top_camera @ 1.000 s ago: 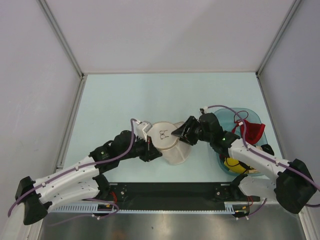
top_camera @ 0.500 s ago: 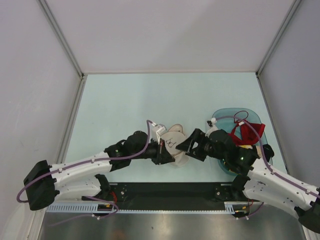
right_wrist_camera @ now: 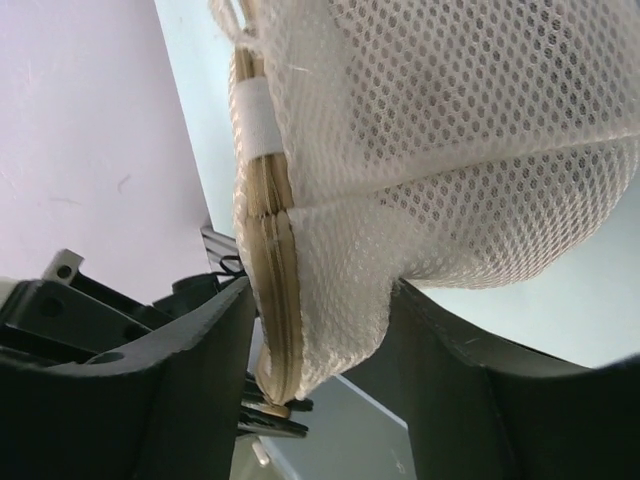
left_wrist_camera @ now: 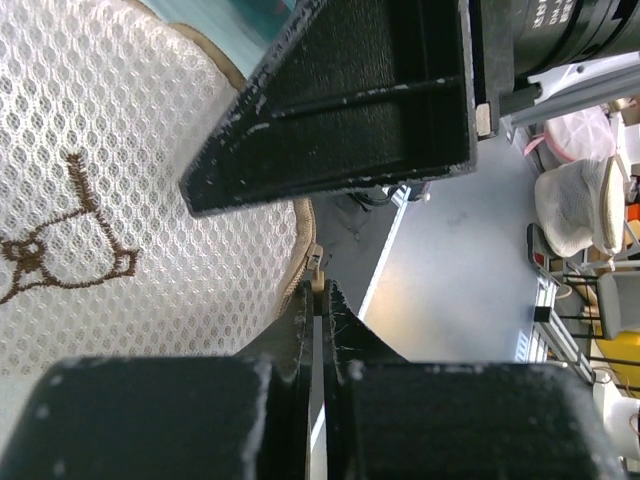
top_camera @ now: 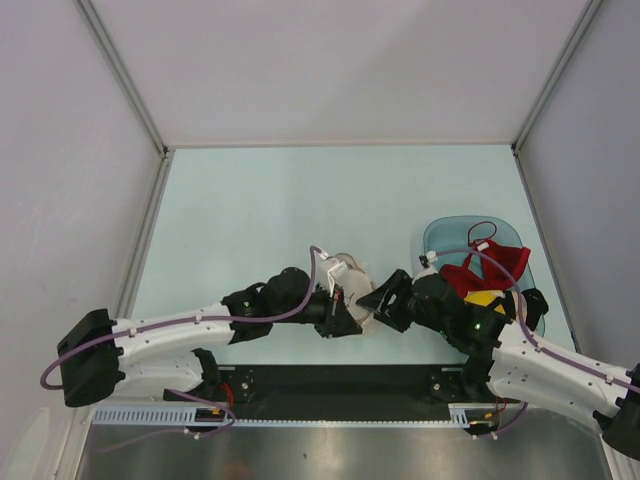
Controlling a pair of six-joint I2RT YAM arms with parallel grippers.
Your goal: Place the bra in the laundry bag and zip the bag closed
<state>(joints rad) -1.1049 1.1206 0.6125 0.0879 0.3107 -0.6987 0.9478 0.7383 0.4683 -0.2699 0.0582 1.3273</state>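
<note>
Both grippers crowd the laundry bag (top_camera: 352,290) near the front; teal basket (top_camera: 445,240) blocks the right; far table (top_camera: 300,200) open.

laundry bag (left_wrist_camera: 120,200): cream-white honeycomb mesh, brown stitched logo, tan zip rim
basket (top_camera: 447,236): translucent teal
red bra (top_camera: 487,267): red
garment beneath it (top_camera: 483,298): yellow
table (top_camera: 250,210): pale mint
left gripper (left_wrist_camera: 320,315): matte black
right gripper (right_wrist_camera: 320,350): black
arm cables (top_camera: 180,325): purple

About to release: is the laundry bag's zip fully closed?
Cannot tell. The left gripper is shut on the zip pull at the laundry bag rim; no gap shows, but most of the rim is hidden.
</note>
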